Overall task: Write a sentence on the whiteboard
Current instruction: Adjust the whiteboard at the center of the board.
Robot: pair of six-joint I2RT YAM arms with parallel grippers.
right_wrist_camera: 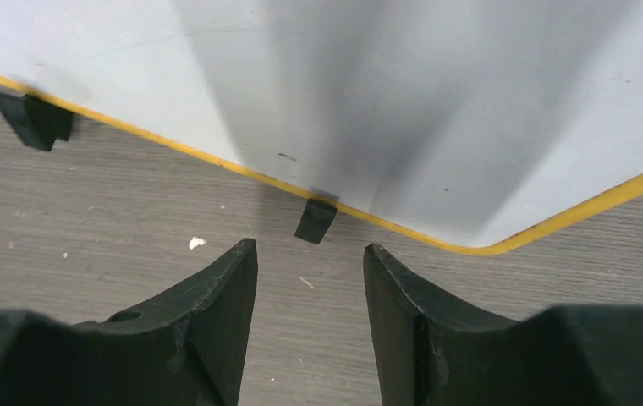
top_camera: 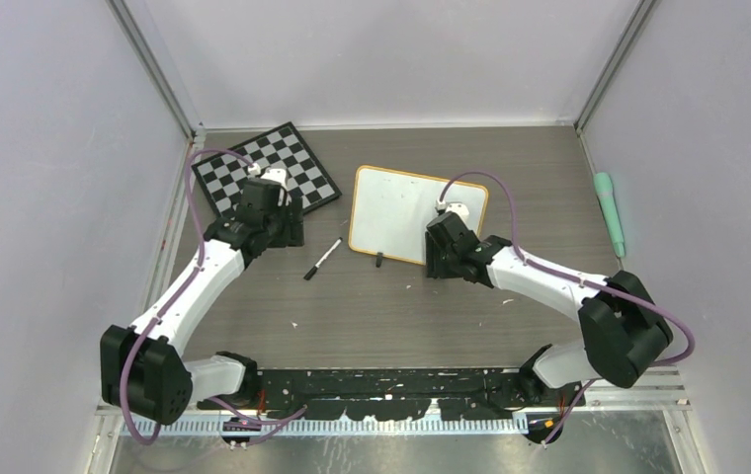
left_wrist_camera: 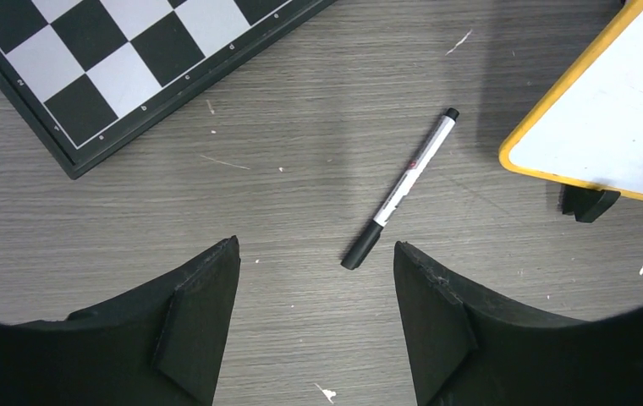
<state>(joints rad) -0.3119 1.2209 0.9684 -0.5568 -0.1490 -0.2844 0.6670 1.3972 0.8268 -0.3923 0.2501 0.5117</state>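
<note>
The whiteboard (top_camera: 401, 207) lies flat at mid table, white with an orange rim and black feet clips; its surface is blank, no sentence shows on it. A black-and-white marker (top_camera: 322, 259) lies on the table left of it, capped end toward me in the left wrist view (left_wrist_camera: 403, 186). My left gripper (left_wrist_camera: 316, 254) is open and empty, hovering just short of the marker's black cap. My right gripper (right_wrist_camera: 310, 249) is open and empty at the whiteboard's near right edge (right_wrist_camera: 403, 228), in front of one black foot clip (right_wrist_camera: 315, 220).
A black-and-white chessboard (top_camera: 268, 170) lies at the back left, behind my left gripper; it also shows in the left wrist view (left_wrist_camera: 132, 59). A light green tool (top_camera: 609, 209) lies at the right wall. Small white specks dot the wooden table.
</note>
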